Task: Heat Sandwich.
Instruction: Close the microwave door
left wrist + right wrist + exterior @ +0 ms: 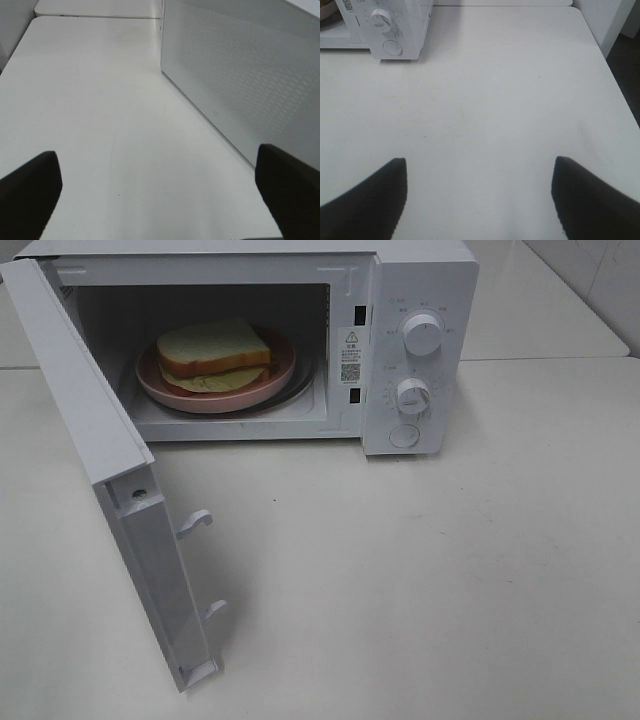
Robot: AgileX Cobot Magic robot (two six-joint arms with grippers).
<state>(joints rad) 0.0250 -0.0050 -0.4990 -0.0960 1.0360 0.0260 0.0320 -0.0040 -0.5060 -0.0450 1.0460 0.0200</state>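
The sandwich (212, 350), white bread with tan crust and pale green lettuce, lies on a round pink plate (275, 378) inside the open white microwave (420, 280). The microwave door (90, 430) swings out to the left, toward the table's front. Neither arm shows in the high view. My left gripper (160, 187) is open over bare table, with the door's perforated outer face (250, 85) beside it. My right gripper (479, 192) is also open, nothing between its fingers, and the microwave's control panel (387, 30) stands far ahead of it.
Two white knobs (421, 333) and a round button (404, 436) sit on the microwave's right panel. Two latch hooks (196, 522) stick out of the door's edge. The white table (420, 580) ends at an edge (615, 85) beside the right gripper, dark floor beyond.
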